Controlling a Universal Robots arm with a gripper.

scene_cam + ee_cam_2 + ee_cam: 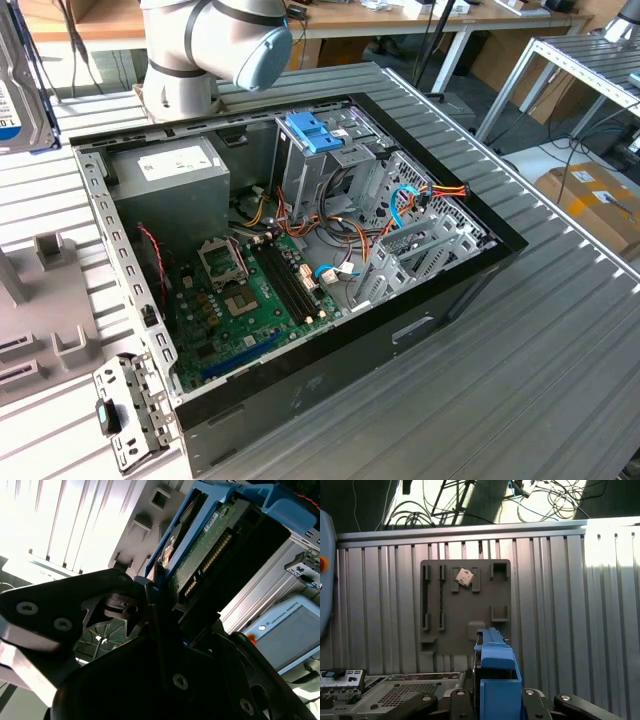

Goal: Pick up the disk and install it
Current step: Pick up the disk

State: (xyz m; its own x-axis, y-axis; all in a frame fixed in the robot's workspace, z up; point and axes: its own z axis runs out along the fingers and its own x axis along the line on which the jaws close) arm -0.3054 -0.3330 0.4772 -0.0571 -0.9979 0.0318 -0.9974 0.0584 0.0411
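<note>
Clamped in the gripper (175, 600): the disk (210, 545), black fingers (160, 615) pressed against its blue plastic side rails, green circuit board and connector row turned to the second wrist view. Held in the air outside the computer case (330, 370), off its wall toward the exterior view's left, silver face and white label showing there. Open air all round the disk's edges. Lower down, beside the case, a grey slotted fixture plate (465, 605) with a small square chip (464, 577) seated in one pocket. Under both, a ribbed aluminium table (520, 380), stretching wide past the case toward the exterior view's right. Inside the case: green motherboard (240, 300), grey power-supply box (165, 170), light-blue plastic tray (312, 130) atop the perforated metal drive cage (400, 200).
</note>
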